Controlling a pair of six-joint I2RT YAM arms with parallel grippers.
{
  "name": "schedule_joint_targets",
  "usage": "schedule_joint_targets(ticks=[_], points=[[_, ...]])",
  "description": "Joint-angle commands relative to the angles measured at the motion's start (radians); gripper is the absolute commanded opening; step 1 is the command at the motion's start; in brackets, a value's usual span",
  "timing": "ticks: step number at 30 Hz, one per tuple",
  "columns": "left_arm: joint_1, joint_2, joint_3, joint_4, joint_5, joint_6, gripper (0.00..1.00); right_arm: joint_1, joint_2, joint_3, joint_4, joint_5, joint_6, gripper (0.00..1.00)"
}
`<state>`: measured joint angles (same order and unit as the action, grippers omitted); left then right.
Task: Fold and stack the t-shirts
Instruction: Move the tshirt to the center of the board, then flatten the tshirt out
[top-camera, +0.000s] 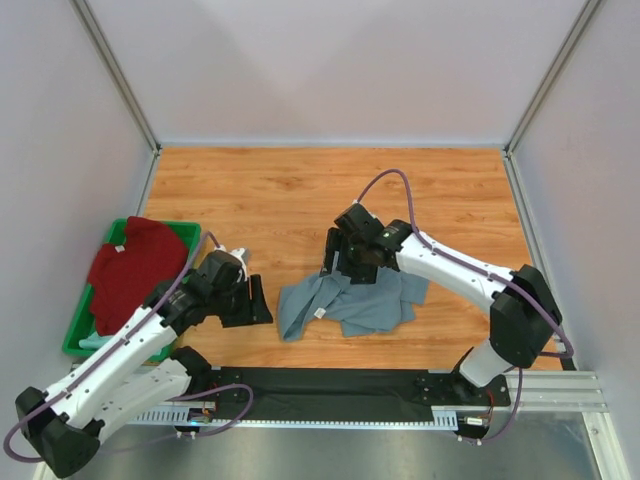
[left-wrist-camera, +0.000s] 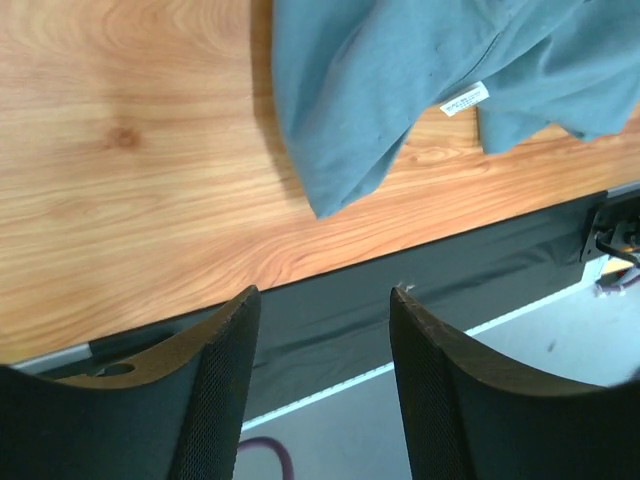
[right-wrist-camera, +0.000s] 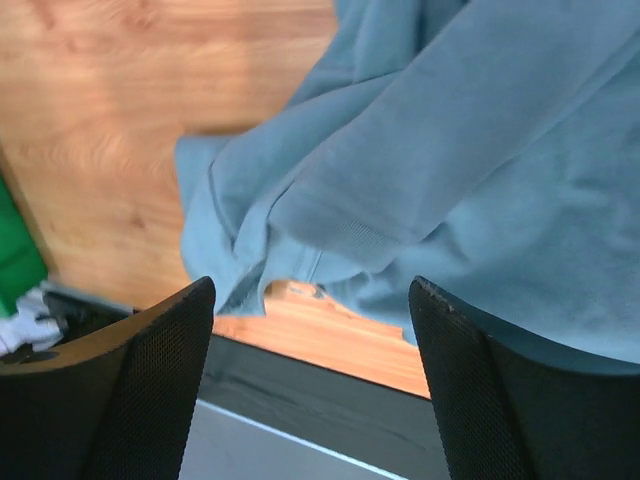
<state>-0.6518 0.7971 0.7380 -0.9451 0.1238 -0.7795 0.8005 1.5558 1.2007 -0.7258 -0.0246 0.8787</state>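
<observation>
T-shirt (top-camera: 345, 305), slate grey-blue, lies crumpled under right gripper (right-wrist-camera: 310, 285).

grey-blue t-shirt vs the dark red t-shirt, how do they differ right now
The grey-blue t-shirt lies loosely spread on the wooden table; the dark red t-shirt is heaped in the green bin. The right gripper hangs open over the grey-blue t-shirt; neither gripper is over the dark red t-shirt. Both are crumpled, not yet folded, and each shows a white label.
</observation>
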Motion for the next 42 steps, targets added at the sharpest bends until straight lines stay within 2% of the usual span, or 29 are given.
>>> schedule_joint_targets(ticks=[1, 5, 10, 16, 21, 24, 27, 32, 34, 36, 37, 38, 39, 40, 42], points=[[0.007, 0.046, -0.064, 0.142, 0.089, -0.018, 0.61, 0.006, 0.044, 0.049, -0.067, 0.133, 0.163, 0.8], [0.007, 0.135, -0.155, 0.307, 0.215, -0.056, 0.59, 0.008, 0.05, 0.027, -0.066, 0.219, 0.183, 0.74], [0.006, 0.227, -0.203, 0.439, 0.257, -0.089, 0.59, 0.006, 0.058, 0.01, -0.018, 0.21, 0.143, 0.68], [0.006, 0.31, -0.256, 0.554, 0.287, -0.129, 0.59, 0.002, 0.095, 0.03, 0.02, 0.187, 0.102, 0.68], [0.007, 0.364, -0.243, 0.559, 0.258, -0.118, 0.52, -0.014, 0.127, 0.03, 0.051, 0.155, 0.085, 0.67], [0.007, 0.393, -0.236, 0.554, 0.231, -0.112, 0.49, -0.021, 0.133, 0.03, 0.046, 0.155, 0.078, 0.61], [0.006, 0.404, -0.227, 0.543, 0.214, -0.11, 0.48, -0.026, 0.119, 0.023, 0.043, 0.158, 0.069, 0.58], [0.007, 0.364, -0.255, 0.563, 0.185, -0.144, 0.54, -0.027, 0.099, -0.004, 0.062, 0.137, 0.059, 0.51], [0.007, 0.393, -0.249, 0.568, 0.181, -0.139, 0.47, -0.029, 0.098, -0.013, 0.077, 0.132, 0.052, 0.48], [0.007, 0.419, -0.233, 0.568, 0.185, -0.122, 0.32, -0.034, 0.099, -0.018, 0.083, 0.132, 0.045, 0.45], [0.007, 0.438, -0.226, 0.565, 0.188, -0.116, 0.26, -0.038, 0.099, -0.016, 0.083, 0.134, 0.031, 0.37], [0.007, 0.442, -0.218, 0.565, 0.188, -0.109, 0.14, -0.043, 0.095, -0.021, 0.091, 0.138, 0.025, 0.32], [0.007, 0.442, -0.212, 0.559, 0.183, -0.104, 0.08, -0.046, 0.093, -0.021, 0.092, 0.14, 0.016, 0.27], [0.007, 0.429, -0.203, 0.533, 0.166, -0.098, 0.02, -0.055, 0.092, -0.02, 0.092, 0.138, 0.0, 0.15], [0.007, 0.397, -0.161, 0.487, 0.145, -0.078, 0.0, -0.064, 0.075, -0.001, 0.06, 0.137, -0.023, 0.0]])
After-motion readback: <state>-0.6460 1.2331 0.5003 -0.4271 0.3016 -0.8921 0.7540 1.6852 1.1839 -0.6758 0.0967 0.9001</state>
